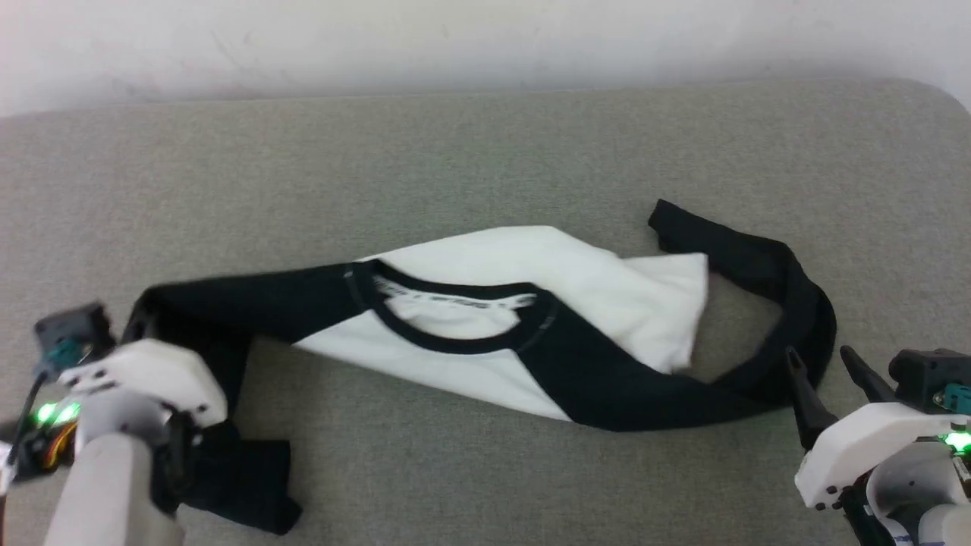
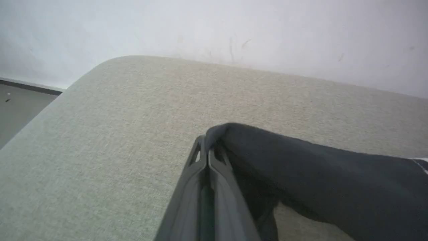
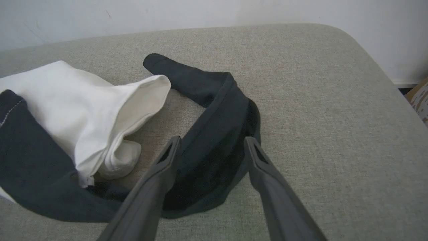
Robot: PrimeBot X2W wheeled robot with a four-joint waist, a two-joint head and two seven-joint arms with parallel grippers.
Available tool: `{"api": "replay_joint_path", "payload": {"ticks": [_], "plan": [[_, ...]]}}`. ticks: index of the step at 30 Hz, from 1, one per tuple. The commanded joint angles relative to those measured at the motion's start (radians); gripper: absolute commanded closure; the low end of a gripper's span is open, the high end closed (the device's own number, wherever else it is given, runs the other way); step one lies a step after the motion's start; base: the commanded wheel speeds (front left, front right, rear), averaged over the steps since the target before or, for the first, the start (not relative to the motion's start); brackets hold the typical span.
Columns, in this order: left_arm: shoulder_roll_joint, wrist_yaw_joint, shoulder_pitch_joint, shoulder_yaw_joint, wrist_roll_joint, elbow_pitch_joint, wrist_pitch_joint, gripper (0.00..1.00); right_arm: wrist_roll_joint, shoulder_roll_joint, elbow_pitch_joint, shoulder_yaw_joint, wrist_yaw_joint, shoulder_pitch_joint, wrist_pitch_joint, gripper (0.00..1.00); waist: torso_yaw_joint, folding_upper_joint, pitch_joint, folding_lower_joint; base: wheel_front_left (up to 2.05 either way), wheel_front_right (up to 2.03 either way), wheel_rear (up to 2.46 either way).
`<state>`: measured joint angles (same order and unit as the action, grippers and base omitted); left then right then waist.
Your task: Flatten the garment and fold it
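The garment lies crumpled across the middle of the grey padded surface, its white body bunched and the black neck band facing me. One black sleeve runs left and folds down toward the near edge. My left gripper is shut on that sleeve at its fold, holding it a little above the surface. The other black sleeve curls in a loop at the right. My right gripper is open, and its fingers straddle this sleeve without closing on it.
The grey padded surface has rounded far corners and ends at a white wall. Floor shows past its left edge. A cardboard-coloured object sits beyond the right edge.
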<state>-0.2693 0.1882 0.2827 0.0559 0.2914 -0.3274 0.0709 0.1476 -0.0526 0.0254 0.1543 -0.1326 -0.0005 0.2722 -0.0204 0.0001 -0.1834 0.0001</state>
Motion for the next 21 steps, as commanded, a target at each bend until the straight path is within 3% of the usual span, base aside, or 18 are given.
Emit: {"api": "replay_joint_path", "payload": {"ticks": [1, 4, 5, 6, 13, 17, 21], "plan": [[-0.006, 0.008, -0.018, 0.007, 0.004, -0.007, -0.006, 1.0, -0.007, 0.002, 0.005, -0.003, 0.002, -0.017, -0.001, 0.0, 0.008, -0.0001, 0.005, -0.0001, 0.0, 0.0, 0.0], [0.002, 0.012, -0.041, 0.029, 0.031, -0.042, -0.01, 1.0, -0.022, 0.002, 0.008, -0.017, 0.002, -0.019, 0.006, 0.0, 0.019, -0.0001, 0.012, -0.0001, 0.0, 0.0, 0.0], [0.011, -0.004, -0.047, 0.025, 0.045, -0.045, -0.012, 0.18, -0.028, 0.002, 0.012, -0.03, 0.002, -0.021, 0.006, 0.0, 0.023, -0.0001, 0.014, -0.0001, 0.0, 0.0, 0.0], [0.021, -0.019, -0.054, 0.022, 0.057, -0.047, -0.017, 0.0, -0.035, 0.002, 0.017, -0.047, 0.002, -0.023, 0.005, 0.0, 0.027, -0.0001, 0.018, -0.0001, 0.0, 0.0, 0.0], [0.093, -0.085, -0.12, 0.009, 0.104, 0.006, -0.17, 0.0, -0.059, -0.008, 0.03, -0.211, 0.002, -0.075, 0.002, 0.0, 0.049, -0.0001, 0.04, -0.0001, 0.0, 0.0, 0.0], [0.127, -0.116, -0.152, -0.022, 0.081, 0.057, -0.293, 0.0, -0.032, -0.047, -0.005, -0.33, 0.002, -0.145, 0.007, 0.0, 0.07, -0.0001, 0.038, -0.0001, 0.0, 0.0, 0.0], [0.161, -0.126, -0.167, -0.054, 0.035, 0.117, -0.329, 0.0, 0.008, -0.072, -0.08, -0.439, 0.002, -0.243, 0.022, 0.0, 0.097, -0.0001, 0.025, -0.0001, 0.0, 0.0, 0.0]]}}
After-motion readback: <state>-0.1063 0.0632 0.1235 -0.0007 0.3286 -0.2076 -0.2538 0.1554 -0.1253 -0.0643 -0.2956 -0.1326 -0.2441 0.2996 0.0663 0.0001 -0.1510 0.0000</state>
